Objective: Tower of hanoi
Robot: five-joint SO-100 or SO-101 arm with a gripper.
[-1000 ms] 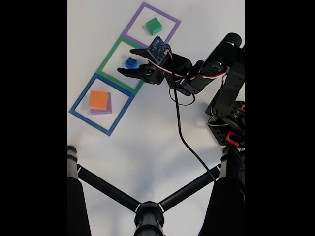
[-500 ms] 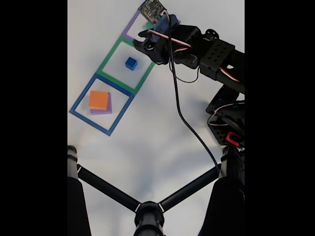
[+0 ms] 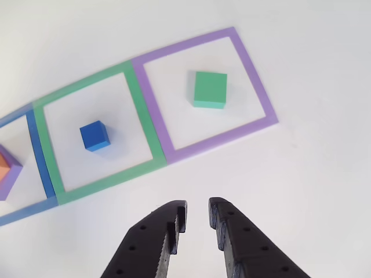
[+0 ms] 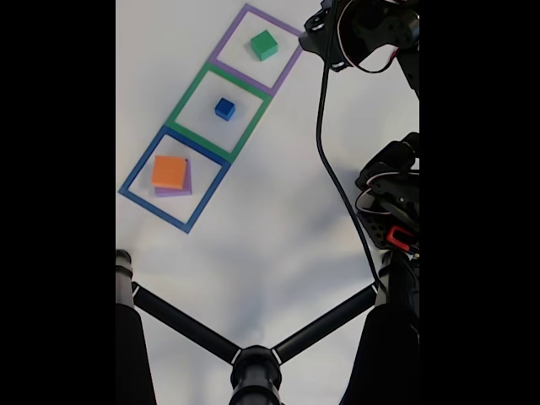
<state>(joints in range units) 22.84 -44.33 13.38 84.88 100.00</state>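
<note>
Having left the blue cube [image 3: 94, 136] in the green square [image 3: 93, 133], tool [image 3: 197, 215] (fingers slightly apart, empty) now faces the green cube [image 3: 209, 89], likely next pick

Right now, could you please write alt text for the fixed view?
Three taped squares run diagonally on a white table: a green cube in the purple square, a blue cube in the green square, an orange block stacked on a purple block in the blue square.

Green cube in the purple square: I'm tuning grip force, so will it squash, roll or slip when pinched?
The small green cube looks rigid with crisp edges, so probably won't squash. Flat faces suggest no rolling. Its matte surface likely grips reasonably.
</note>
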